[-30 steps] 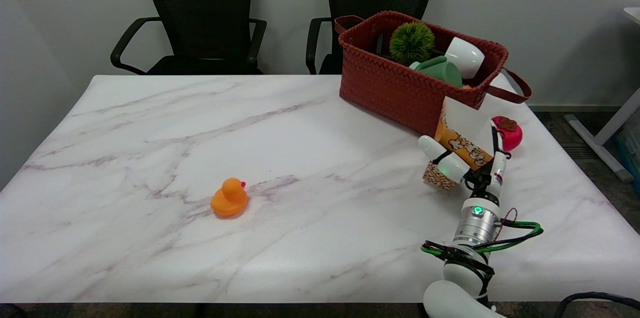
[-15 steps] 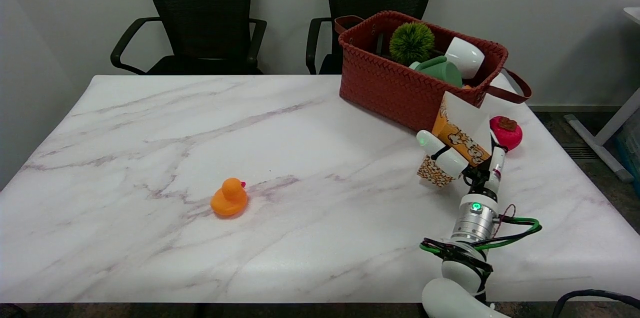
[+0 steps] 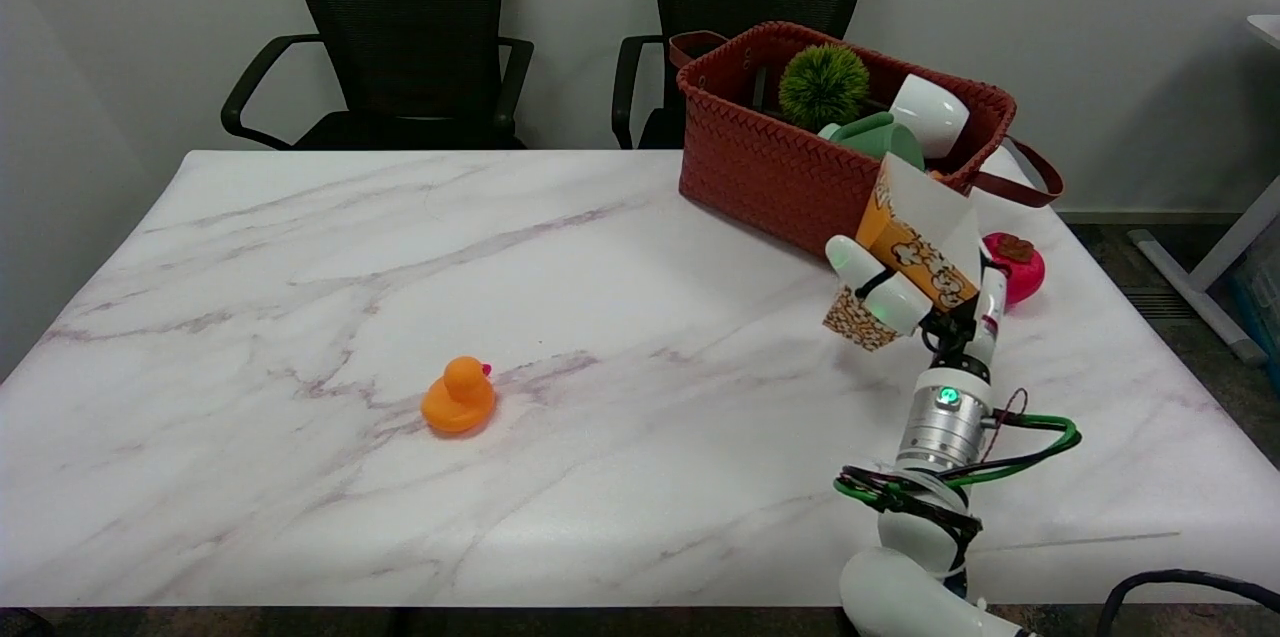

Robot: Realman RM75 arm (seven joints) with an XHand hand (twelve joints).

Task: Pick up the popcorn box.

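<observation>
The popcorn box (image 3: 905,252) is orange and white with popcorn prints, tilted, its white open top toward the basket. My right hand (image 3: 915,302) grips it around the middle, one white finger across its front and another along its right side. The box hangs above the marble table (image 3: 500,317), just in front of the basket's near wall. The hand's palm is hidden behind the box.
A woven red-brown basket (image 3: 780,177) stands at the back right, holding a green spiky ball, a green cup and a white cup. A pink-red toy fruit (image 3: 1015,265) lies right of the hand. An orange rubber duck (image 3: 458,397) sits mid-table. Two black chairs stand behind.
My right hand has lifted the popcorn box up and slightly toward the basket, away from the tabletop. The duck, fruit and basket have stayed put.
</observation>
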